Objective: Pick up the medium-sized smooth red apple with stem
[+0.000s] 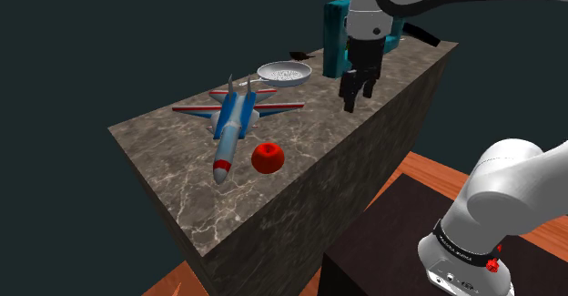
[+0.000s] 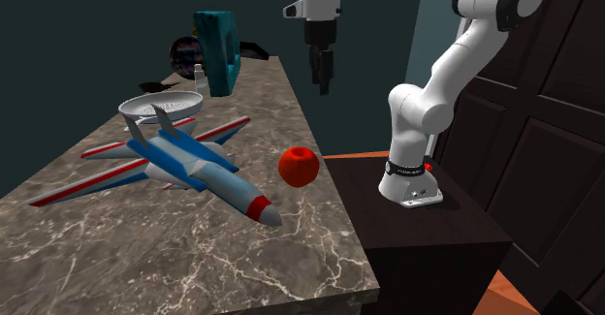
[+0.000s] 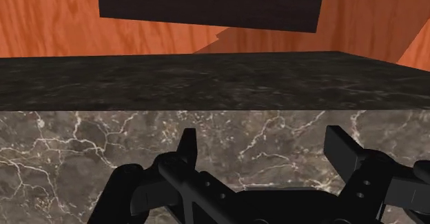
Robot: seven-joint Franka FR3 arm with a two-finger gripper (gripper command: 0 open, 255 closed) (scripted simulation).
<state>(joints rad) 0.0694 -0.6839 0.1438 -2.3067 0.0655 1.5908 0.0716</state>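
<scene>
Shoulder view shows the red apple (image 1: 268, 157) sitting on the bench (image 1: 173, 171), near the nose of a toy jet (image 1: 233, 121). The black claw (image 1: 357, 98) hangs above the bench's edge, well apart from the apple. Wrist view shows its two fingers (image 3: 187, 147) apart, with nothing between them.

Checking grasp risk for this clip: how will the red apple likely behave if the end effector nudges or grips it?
The red apple looks round, so a nudge would probably roll it, perhaps off the nearby counter edge. Its smooth skin may slip in an off-centre grip. It appears solid, likely holding its shape.
</scene>
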